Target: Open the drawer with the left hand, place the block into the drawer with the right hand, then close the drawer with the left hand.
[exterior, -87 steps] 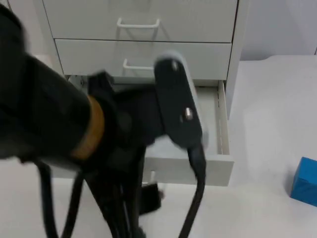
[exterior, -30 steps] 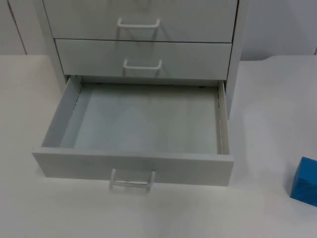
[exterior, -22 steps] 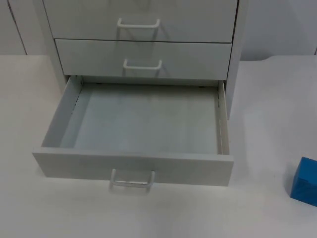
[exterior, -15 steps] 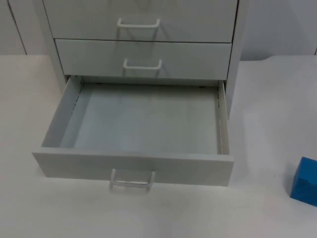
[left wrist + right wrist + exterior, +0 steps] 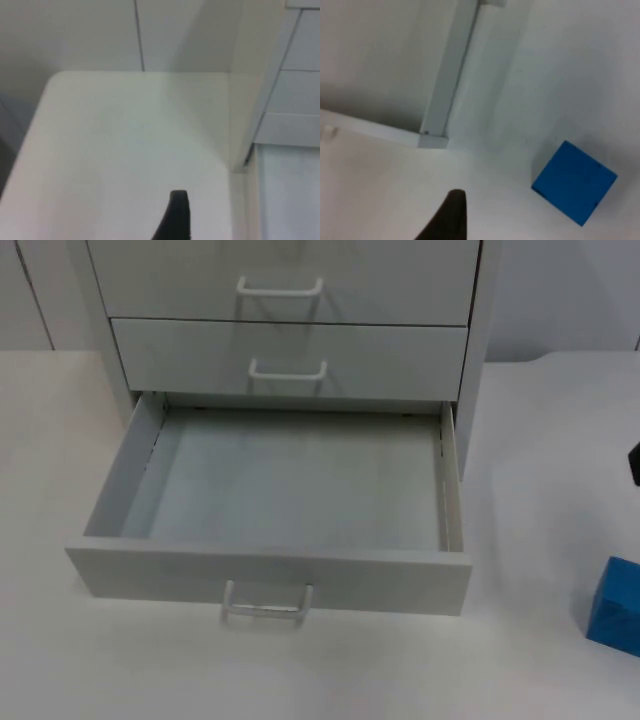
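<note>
The blue block [image 5: 613, 606] sat on the white table [image 5: 540, 440] well to the right of the drawer [image 5: 270, 577], apart from its front right corner; in the right wrist view the block [image 5: 573, 182] lay bare on the table near that corner [image 5: 432, 140], nothing touching it. The drawer stood pulled fully out of the white cabinet [image 5: 280, 300], its inside bare and its handle [image 5: 266, 602] facing forward. Above it the two upper drawers were closed, each with a white handle [image 5: 287, 371].

The right gripper hung over the table at the far right, one black fingertip [image 5: 447, 217] visible; a dark edge of that arm [image 5: 634, 463] showed beyond the block, right of the drawer. Whether its fingers were parted or closed I cannot tell, and it held nothing visible. The left gripper waited over the table left of the cabinet's side wall [image 5: 247, 100], one fingertip [image 5: 176, 217] in sight; its opening I cannot tell either.

The table top was plain matte white, ending at a grey panelled partition [image 5: 100, 30] behind the cabinet. No writing or labels could be read on the block or cabinet.
</note>
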{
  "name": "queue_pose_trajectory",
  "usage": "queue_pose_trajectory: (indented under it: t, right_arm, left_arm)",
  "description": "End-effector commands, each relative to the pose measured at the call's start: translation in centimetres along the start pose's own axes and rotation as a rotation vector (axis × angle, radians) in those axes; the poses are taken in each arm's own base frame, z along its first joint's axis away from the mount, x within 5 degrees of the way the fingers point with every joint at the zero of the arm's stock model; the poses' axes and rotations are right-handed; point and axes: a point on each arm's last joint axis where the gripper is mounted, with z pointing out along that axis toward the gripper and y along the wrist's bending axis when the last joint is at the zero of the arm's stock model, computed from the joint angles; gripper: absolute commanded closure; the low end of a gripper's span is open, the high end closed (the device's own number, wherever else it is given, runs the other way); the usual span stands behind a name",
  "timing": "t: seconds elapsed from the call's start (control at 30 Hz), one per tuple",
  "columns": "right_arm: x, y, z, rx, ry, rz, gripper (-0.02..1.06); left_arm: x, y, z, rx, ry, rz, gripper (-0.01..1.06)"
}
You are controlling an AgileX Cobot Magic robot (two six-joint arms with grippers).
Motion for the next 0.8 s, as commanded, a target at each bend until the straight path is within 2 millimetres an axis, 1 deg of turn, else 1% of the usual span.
queue_pose_trajectory:
  t: [0.0,0.1,0.17,0.23,0.37,0.4,0.53,0.57,0.7,0.77]
  right_arm:
    - [0.0,-0.1,1.2,0.027,0.002,0.012,0.0]
    - [0.1,-0.1,2.5,0.034,0.03,0.014,0.0]
    - [0.1,-0.1,3.1,0.033,0.032,0.032,0.0]
    - [0.0,0.0,3.3,0.028,0.024,0.045,0.0]
    - [0.3,0.0,4.8,0.038,0.06,0.105,0.0]
    - [0.3,0.0,4.8,0.038,0.06,0.105,0.0]
    - [0.9,0.0,7.1,0.048,0.118,0.133,0.0]
    - [0.9,0.0,7.1,0.048,0.118,0.133,0.0]
    - [1.8,-0.1,9.6,0.065,0.181,0.184,0.0]
    - [2.4,-0.2,10.6,0.076,0.215,0.186,0.0]
  left_arm:
    - [-0.2,-0.5,-0.1,0.046,-0.009,-0.032,0.3]
    - [-0.4,-0.6,-0.1,0.063,-0.01,-0.045,0.32]
    - [-0.6,-0.8,-0.2,0.08,-0.022,-0.095,0.33]
    - [-0.6,-0.8,-0.2,0.083,-0.023,-0.101,0.33]
    - [-0.6,-0.4,-0.2,0.042,-0.025,-0.05,0.33]
    - [-0.6,-0.4,-0.2,0.042,-0.025,-0.05,0.33]
    - [-0.6,-0.2,-0.5,0.015,-0.043,-0.017,0.33]
    - [-0.6,-0.2,-0.5,0.015,-0.043,-0.017,0.33]
    - [-0.5,0.0,-0.6,-0.058,-0.036,-0.008,0.32]
    - [-0.5,-0.3,-0.6,-0.064,-0.036,0.038,0.26]
